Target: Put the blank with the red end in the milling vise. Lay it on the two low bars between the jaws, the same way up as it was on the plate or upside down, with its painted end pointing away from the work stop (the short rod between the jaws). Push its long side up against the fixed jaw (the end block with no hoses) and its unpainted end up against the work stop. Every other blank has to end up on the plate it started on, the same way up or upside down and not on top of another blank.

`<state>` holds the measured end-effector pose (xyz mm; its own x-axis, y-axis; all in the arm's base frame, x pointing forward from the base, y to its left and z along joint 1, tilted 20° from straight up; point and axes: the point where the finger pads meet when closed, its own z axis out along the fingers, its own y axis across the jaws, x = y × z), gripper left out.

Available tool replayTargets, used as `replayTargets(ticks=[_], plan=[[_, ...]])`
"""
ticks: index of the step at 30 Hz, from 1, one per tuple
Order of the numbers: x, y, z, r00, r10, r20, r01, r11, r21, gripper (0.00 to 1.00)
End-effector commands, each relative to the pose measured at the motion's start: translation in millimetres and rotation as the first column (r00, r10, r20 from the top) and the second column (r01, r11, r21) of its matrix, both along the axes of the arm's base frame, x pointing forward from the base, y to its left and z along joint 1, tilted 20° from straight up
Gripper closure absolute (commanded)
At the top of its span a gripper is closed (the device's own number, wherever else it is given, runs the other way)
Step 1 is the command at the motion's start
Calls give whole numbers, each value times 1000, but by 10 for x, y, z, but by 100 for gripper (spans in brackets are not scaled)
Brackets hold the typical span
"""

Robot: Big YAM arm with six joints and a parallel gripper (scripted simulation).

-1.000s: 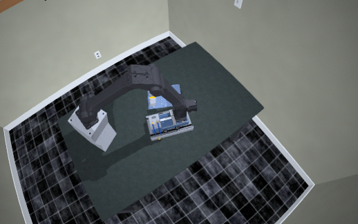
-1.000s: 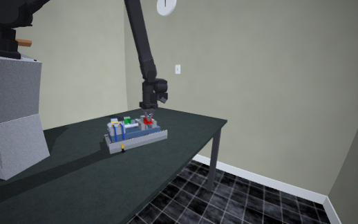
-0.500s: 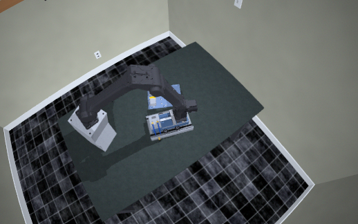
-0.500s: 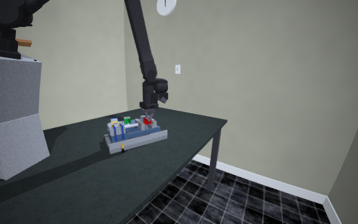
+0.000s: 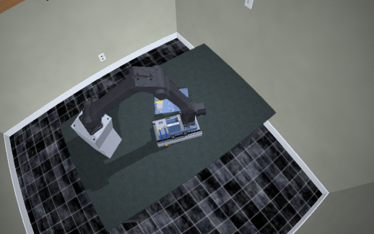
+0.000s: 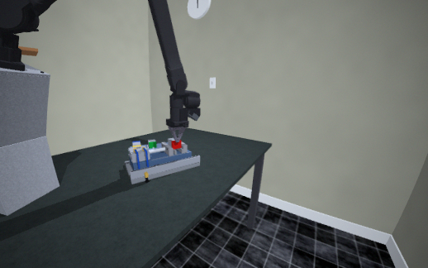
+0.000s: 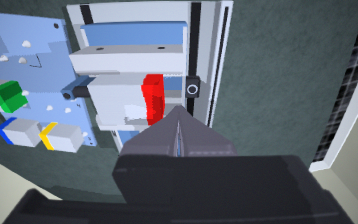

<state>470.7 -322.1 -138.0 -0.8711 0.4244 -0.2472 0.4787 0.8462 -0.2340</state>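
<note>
The blank with the red end (image 7: 131,101) lies in the milling vise (image 7: 150,75) between the jaws, its red end (image 7: 152,99) pointing away from the work stop (image 7: 74,92). It also shows in the exterior view (image 6: 176,144). My gripper (image 7: 179,111) (image 6: 178,134) is shut with nothing in it, its closed tips just beside the red end. In the top view the arm's wrist (image 5: 189,115) hangs over the vise (image 5: 177,129).
The blue plate (image 7: 35,75) beside the vise holds a green-ended blank (image 7: 12,96), a blue-ended blank (image 7: 19,132) and a yellow-ended blank (image 7: 61,137). Blue hoses (image 6: 141,157) hang at the vise's near end. The arm's grey base (image 5: 97,134) stands on the table.
</note>
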Motion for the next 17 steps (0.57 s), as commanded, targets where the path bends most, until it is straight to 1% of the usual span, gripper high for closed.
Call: replayTargets(ticks=[1,2,3,5,10,13,17], plan=[[72,26,227,1000,-2,22,2,1000,-11,100],[72,26,227,1000,-2,22,2,1000,-11,100],[110,-1,280,1000,0,29,0,1000,-17,100],[80,78,296,1000,4,22,-3,1000,-12,100],[61,120,415,1000,3,22,-3,1000,-12,100],[19,94,480,1000,-7,22,7,1000,-12,100],[49,167,555,1000,4,23,-3,1000,-12,100]])
